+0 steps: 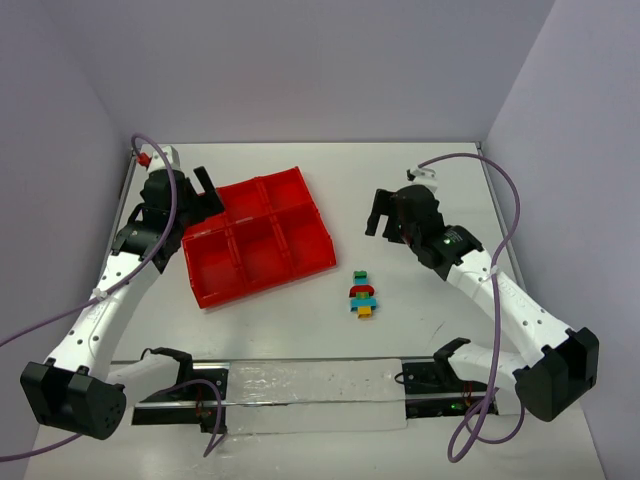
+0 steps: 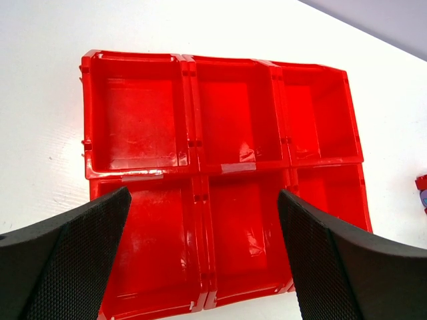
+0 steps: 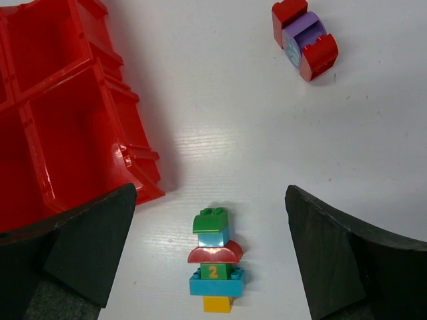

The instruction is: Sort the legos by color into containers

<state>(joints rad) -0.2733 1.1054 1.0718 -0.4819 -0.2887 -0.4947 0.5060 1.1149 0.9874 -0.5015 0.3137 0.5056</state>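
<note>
Right hand [image 3: 210,193] spread | lego stack [image 3: 215,263] ahead, centred in gap, apart

I see a white worktop [image 1: 400,200] closed in on three sides by plain, pale lavender-grey walls. The back wall [image 1: 320,70] runs along the far edge, while the left wall [image 1: 50,150] and the right wall [image 1: 590,130] meet it at the two far corners. Along the near edge lies a pale frosted strip [image 1: 310,385]. The light is soft and even, and the shadows I see on the worktop are faint.
</note>
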